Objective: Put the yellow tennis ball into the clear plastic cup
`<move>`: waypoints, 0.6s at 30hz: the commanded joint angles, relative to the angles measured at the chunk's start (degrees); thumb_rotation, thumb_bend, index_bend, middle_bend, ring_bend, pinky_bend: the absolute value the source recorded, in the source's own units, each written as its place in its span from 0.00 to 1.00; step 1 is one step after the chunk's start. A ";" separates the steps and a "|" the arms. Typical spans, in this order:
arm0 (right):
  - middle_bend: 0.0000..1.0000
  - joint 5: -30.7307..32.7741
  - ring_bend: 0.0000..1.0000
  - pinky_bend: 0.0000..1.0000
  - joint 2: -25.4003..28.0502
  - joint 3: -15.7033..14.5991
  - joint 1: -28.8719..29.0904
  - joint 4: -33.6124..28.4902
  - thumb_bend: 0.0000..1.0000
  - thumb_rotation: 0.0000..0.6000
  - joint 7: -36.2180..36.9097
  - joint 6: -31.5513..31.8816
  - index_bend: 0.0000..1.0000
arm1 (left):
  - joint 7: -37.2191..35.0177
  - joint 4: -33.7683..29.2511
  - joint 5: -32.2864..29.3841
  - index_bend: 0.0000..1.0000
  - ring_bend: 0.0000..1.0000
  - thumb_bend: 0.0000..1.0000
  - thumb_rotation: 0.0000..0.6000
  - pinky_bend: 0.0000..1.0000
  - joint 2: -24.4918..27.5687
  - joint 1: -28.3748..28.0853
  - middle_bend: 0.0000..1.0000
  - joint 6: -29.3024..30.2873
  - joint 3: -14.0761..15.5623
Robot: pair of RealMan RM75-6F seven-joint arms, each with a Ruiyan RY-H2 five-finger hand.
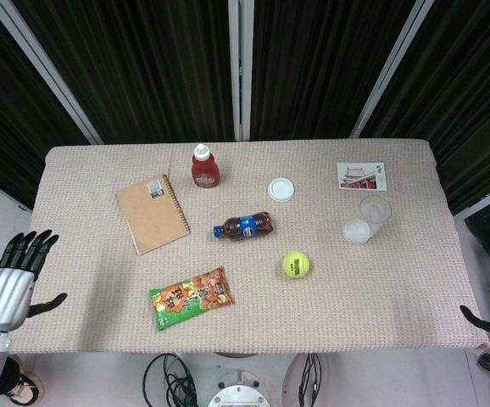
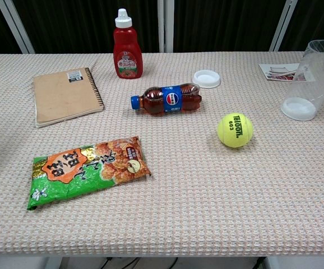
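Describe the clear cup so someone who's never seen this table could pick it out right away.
Start at the table and go to its right side, near the far edge. Just in front of the postcard and beyond the tennis ball stands the cup. It is the only see-through thing there, upright and empty.

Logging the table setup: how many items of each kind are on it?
Bottles: 2, ketchup bottle, cola bottle
Cup: 1, clear plastic cup
Ball: 1, tennis ball
Notebook: 1
Snack bag: 1
Lid: 1
Postcard: 1
Total: 8
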 commanded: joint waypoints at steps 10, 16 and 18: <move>0.00 -0.64 0.00 0.00 0.27 -0.14 0.34 -0.83 0.08 1.00 -0.66 -0.17 0.00 | 0.22 -0.08 0.14 0.07 0.00 0.10 1.00 0.00 0.09 -0.02 0.03 -0.15 0.12; 0.00 -2.83 0.00 0.00 1.00 -0.90 1.68 -3.31 0.08 1.00 -2.05 -1.61 0.00 | 0.13 -0.42 -0.02 0.07 0.00 0.10 1.00 0.00 0.38 -0.01 0.03 0.08 -0.15; 0.00 -4.39 0.00 0.00 1.56 -1.33 2.79 -4.91 0.09 1.00 -2.52 -2.84 0.00 | -0.04 -0.43 -0.13 0.07 0.00 0.10 1.00 0.00 0.38 -0.07 0.03 0.01 -0.23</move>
